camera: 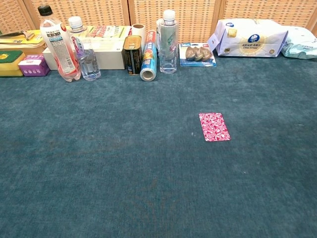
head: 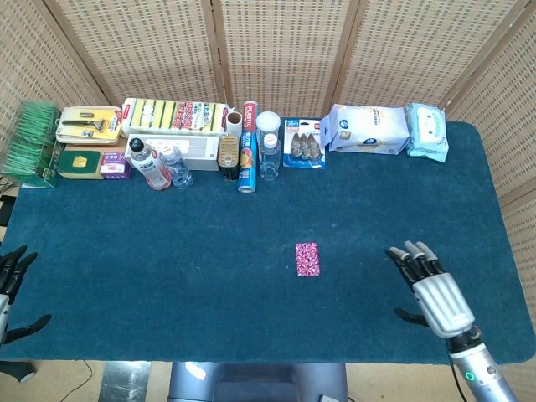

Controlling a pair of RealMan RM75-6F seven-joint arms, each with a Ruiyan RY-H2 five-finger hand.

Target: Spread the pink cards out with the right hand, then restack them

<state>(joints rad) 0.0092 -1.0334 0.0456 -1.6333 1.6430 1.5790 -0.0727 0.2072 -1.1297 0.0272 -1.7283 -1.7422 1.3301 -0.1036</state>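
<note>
free room: bare counter [head: 167,276] on all sides of pink cards [head: 307,259]
right hand [head: 435,295]: near cards, open path between
obstacles: bottles [head: 159,165], roll [head: 247,159], wipes packs [head: 368,130] along far edge only

left robot hand [head: 12,285] cut off by head view's left edge, both robot hands outside chest view

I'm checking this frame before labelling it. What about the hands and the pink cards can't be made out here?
- Pink cards: both views show only the top face, so how many are stacked is hidden.
- Left hand: head view's left edge cuts most of it off.
- Right hand: seen only from behind in the head view; palm side hidden.
- Chest view: neither hand appears in it.
</note>
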